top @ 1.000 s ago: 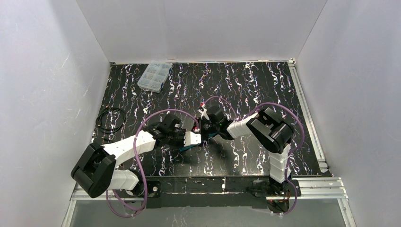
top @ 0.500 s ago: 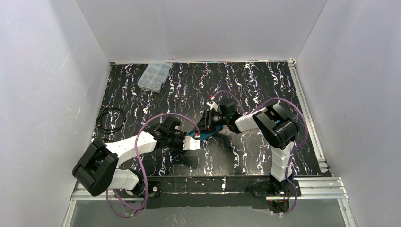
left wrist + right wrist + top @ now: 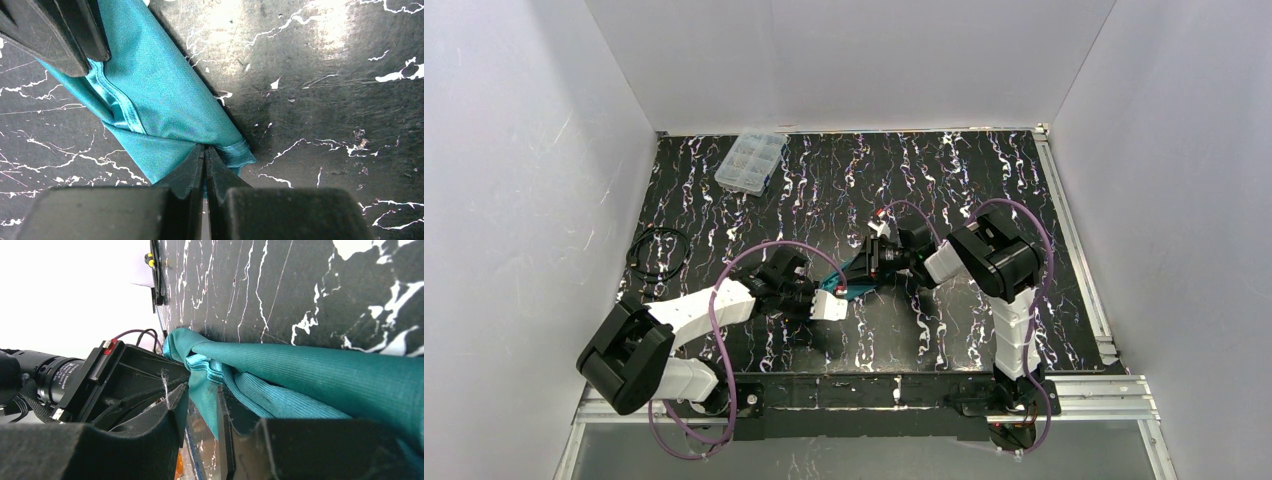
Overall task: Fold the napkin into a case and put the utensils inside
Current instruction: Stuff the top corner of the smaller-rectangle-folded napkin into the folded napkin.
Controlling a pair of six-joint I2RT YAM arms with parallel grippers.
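Two claws were at napkin (image 3: 845,280) at mid-table (image 3: 984,180), cloth bunched into narrow teal strip. Your left claw (image 3: 832,298) was pressed together on strip's near-left end, hemmed fold caught at its tips. Your right claw (image 3: 871,262) sat partway along strip, fingers narrowly apart, closing at cloth's edge, not yet pinching it. Strip ran straight from one claw past other. Left arm reached low, forward and rightward from its base. Right arm folded at elbow, wrist pointing left toward left claw.
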